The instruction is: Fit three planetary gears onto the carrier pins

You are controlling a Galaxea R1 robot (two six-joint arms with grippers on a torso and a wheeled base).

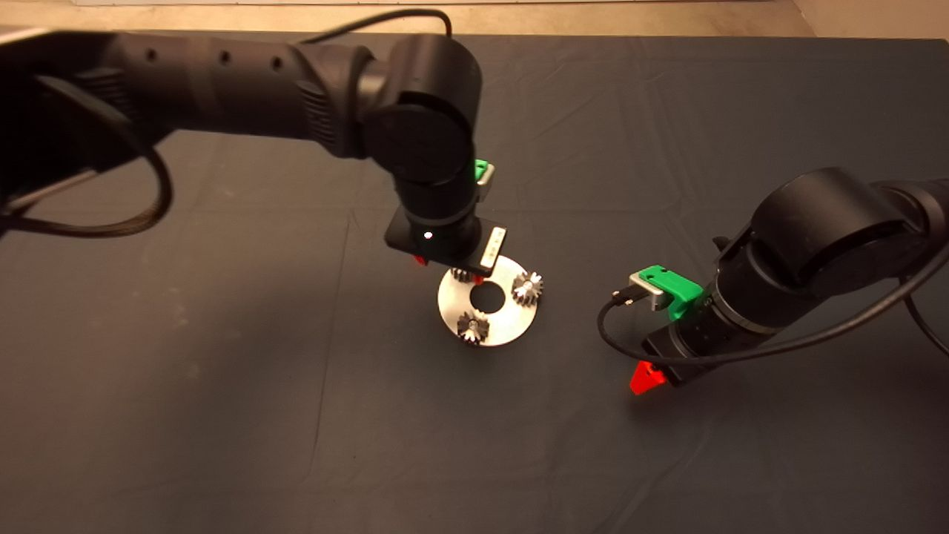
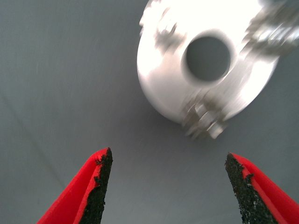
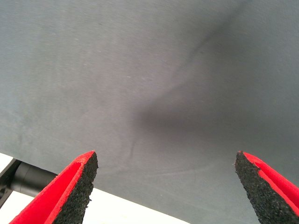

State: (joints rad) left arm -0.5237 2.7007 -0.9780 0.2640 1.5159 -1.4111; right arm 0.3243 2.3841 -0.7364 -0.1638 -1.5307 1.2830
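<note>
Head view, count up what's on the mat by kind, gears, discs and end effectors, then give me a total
Planetary gears: 3, at and, the last partly hidden under the left end effector.
Metal disc: 1
End effectors: 2, left end effector over the disc, right end effector off to the side.
Total: 6

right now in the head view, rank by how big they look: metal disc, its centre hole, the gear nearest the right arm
1. metal disc
2. centre hole and gear: look about alike, so no ranking between them
</note>
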